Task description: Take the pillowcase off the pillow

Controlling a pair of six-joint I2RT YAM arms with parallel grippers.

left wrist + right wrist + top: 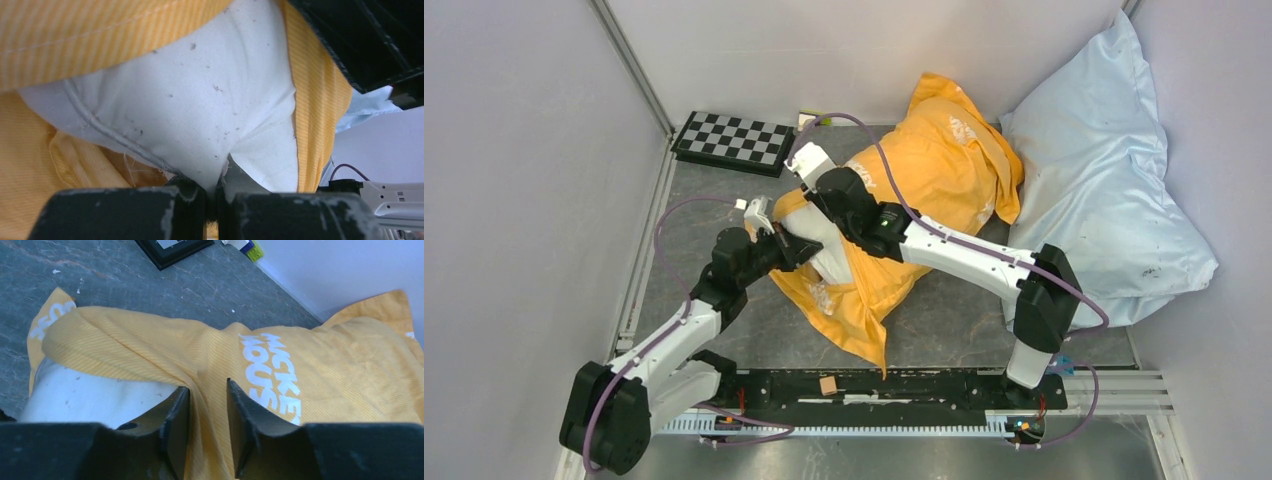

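Observation:
The orange pillowcase [934, 170] lies bunched in the middle of the table, and the white pillow [829, 255] bulges out of its near-left opening. My left gripper [809, 248] reaches in from the left. Its jaws [220, 182] are shut on a pinched corner of the speckled white pillow [210, 90], with the pillowcase [100, 30] above and beside it. My right gripper [796, 195] sits at the opening's edge. In its own view the right gripper [207, 385] stands part open astride a raised fold of the pillowcase [325, 370], next to the bare pillow [85, 395].
A large pale blue pillow [1104, 190] leans in the back right corner, touching the pillowcase. A checkerboard [734, 140] lies at the back left, with small coloured bricks [247, 247] by the wall. A small block [828, 385] rests on the base rail. Walls close in at the left, back and right.

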